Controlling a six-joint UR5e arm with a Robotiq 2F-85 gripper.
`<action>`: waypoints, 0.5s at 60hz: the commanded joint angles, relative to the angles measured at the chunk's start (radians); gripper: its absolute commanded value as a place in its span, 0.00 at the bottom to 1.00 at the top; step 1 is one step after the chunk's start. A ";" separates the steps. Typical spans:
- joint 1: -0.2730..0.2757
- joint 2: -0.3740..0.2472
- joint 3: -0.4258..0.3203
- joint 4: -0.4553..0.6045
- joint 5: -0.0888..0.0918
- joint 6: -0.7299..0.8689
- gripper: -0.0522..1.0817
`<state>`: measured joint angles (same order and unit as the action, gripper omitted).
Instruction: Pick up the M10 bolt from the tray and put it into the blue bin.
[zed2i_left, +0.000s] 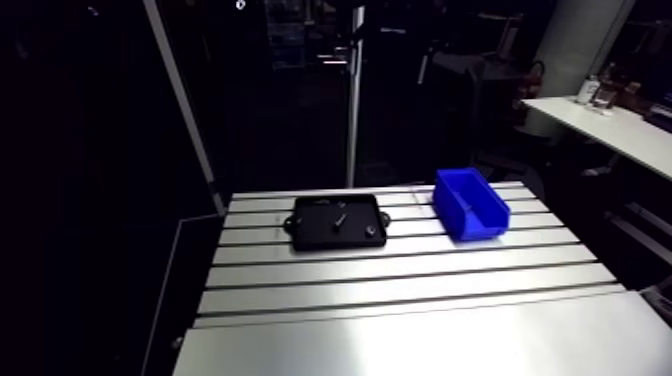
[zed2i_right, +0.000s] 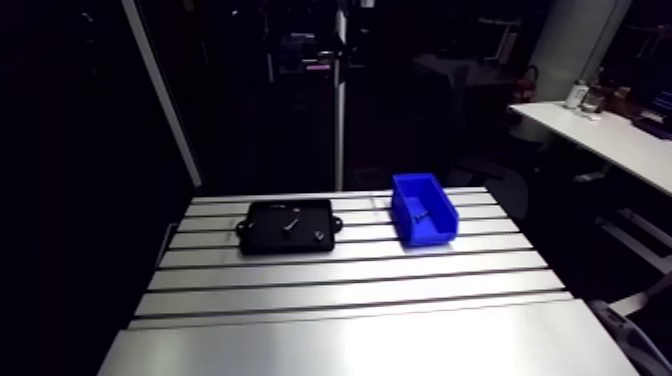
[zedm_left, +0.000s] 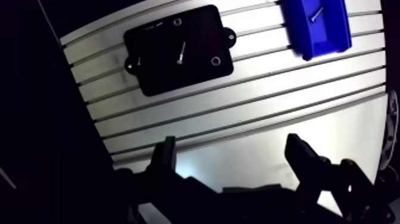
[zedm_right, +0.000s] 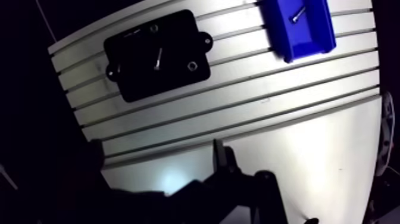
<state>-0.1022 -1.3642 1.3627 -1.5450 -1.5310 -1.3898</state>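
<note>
Black tray (zedm_left: 161, 74) holds the M10 bolt (zedm_left: 181, 52), gripper (zedm_left: 231, 143) empty and well apart

In the arm view the blue bin (zed2i_left: 478, 228) stands near the tray at its 3 o'clock on the slotted table (zed2i_left: 400, 290), keeping the carry short. The M10 bolt lies flat near the tray's middle, one nut (zedm_left: 215, 61) at its 4 o'clock, another (zedm_left: 177, 22) at its 12: room enough, I judge, for a straddling grip on the shank. A second bolt (zedm_left: 316, 13) lies inside the bin. The gripper hangs high at the tray's 6 o'clock, fingers (zedm_left: 168, 158) spread wide with nothing between, the approach not yet begun
</note>
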 joint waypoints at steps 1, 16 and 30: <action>0.011 0.039 -0.011 -0.044 0.019 0.098 0.05; 0.034 0.075 -0.009 -0.087 0.021 0.150 0.05; 0.044 0.128 -0.005 -0.142 0.017 0.203 0.05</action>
<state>-0.0649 -1.2786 1.3547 -1.6452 -1.5100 -1.2371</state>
